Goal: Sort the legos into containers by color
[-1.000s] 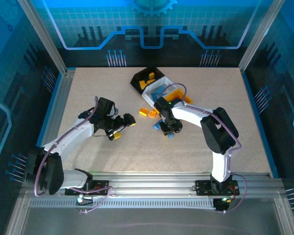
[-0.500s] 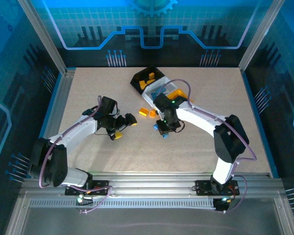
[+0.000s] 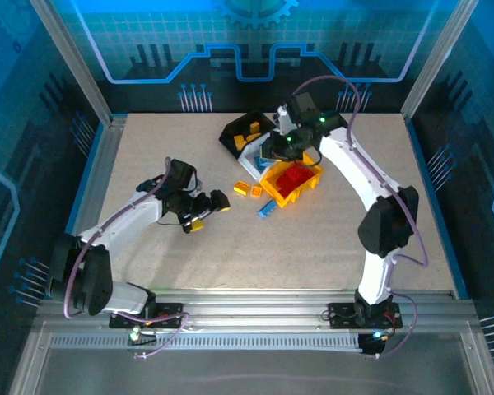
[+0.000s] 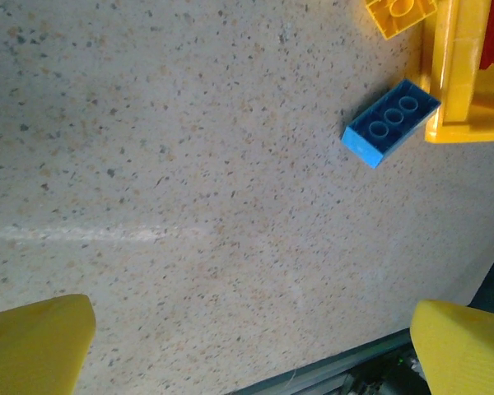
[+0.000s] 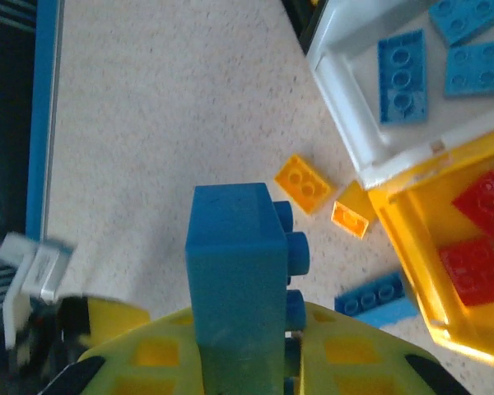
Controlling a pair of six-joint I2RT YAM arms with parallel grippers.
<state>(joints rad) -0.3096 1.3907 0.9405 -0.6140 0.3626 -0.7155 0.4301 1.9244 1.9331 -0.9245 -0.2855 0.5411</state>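
My right gripper (image 5: 251, 350) is shut on a blue lego (image 5: 235, 263), held upright high above the white bin. In the top view that gripper (image 3: 278, 146) hovers over the white bin (image 3: 258, 153). The white bin (image 5: 346, 95) holds blue legos (image 5: 402, 74). The yellow bin (image 3: 273, 191) holds red legos (image 3: 294, 177). The black bin (image 3: 235, 132) holds yellow-orange ones. On the table lie one blue lego (image 3: 267, 210) and two yellow-orange legos (image 3: 241, 189). My left gripper (image 3: 202, 210) is open and empty, low over the table left of them.
The left wrist view has the loose blue lego (image 4: 389, 122) against the yellow bin's rim (image 4: 449, 82), a yellow lego (image 4: 399, 12) beside it, and the table's metal edge rail (image 4: 337, 374) close by. The right arm arches over the table's right half.
My right gripper has risen from the table near the loose blue lego and swung back toward the bins with a blue lego, uncovering the yellow bin. The left arm has hardly moved.
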